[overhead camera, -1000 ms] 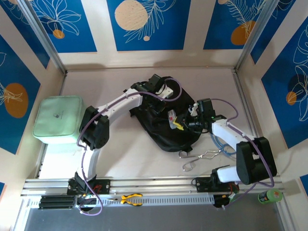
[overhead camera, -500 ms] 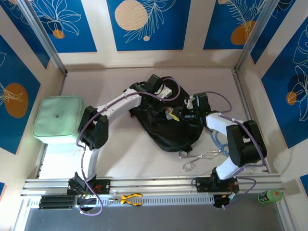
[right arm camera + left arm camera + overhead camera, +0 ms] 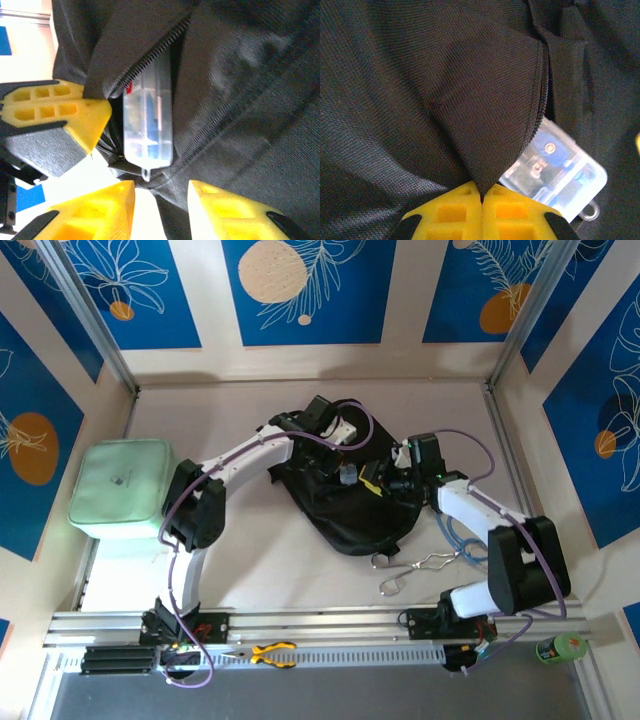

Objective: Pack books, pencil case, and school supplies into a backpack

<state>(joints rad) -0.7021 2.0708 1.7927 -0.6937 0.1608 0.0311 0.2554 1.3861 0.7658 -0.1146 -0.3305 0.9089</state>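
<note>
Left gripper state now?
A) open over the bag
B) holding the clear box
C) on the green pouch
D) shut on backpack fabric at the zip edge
D: in the left wrist view the left gripper is closed on a fold of the black backpack by the zip. The clear plastic box lies just beside it, not between the jaws.

Nothing legible reaches my cameras. From above, the small dark emblem (image 3: 122,478) on the mint-green pouch (image 3: 118,495) is too small to read. At my wrists, the blue and red print on the clear plastic case (image 3: 555,165) in the zip opening of the backpack (image 3: 345,515) is blurred, with no letters or numbers to make out.
</note>
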